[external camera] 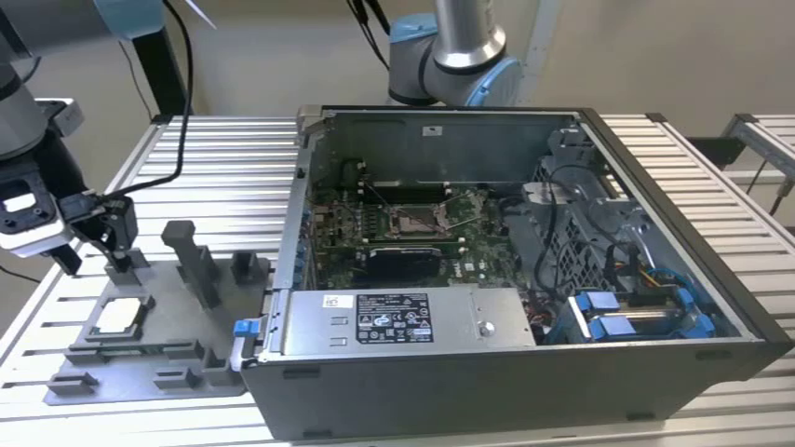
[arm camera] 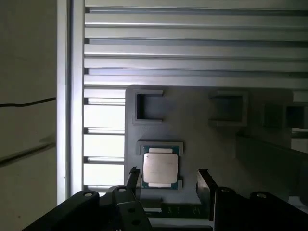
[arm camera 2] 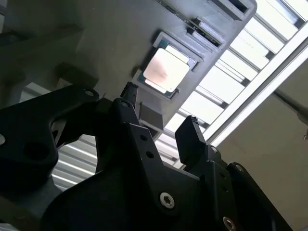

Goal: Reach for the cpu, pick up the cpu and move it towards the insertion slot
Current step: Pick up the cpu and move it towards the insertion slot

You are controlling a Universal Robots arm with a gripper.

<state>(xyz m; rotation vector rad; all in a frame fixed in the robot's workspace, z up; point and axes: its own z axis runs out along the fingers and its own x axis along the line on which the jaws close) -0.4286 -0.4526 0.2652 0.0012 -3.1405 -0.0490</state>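
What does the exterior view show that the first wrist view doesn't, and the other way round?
Exterior view: the open computer case, with the insertion slot inside it, well away from the work area. First wrist view: a close look at the rectangular recesses moulded into the grey fixture, and the end effector with its fingertips apart. Shared: the cpu lying in its pocket on the fixture, not gripped, the open end effector near it, and the slatted table underneath.
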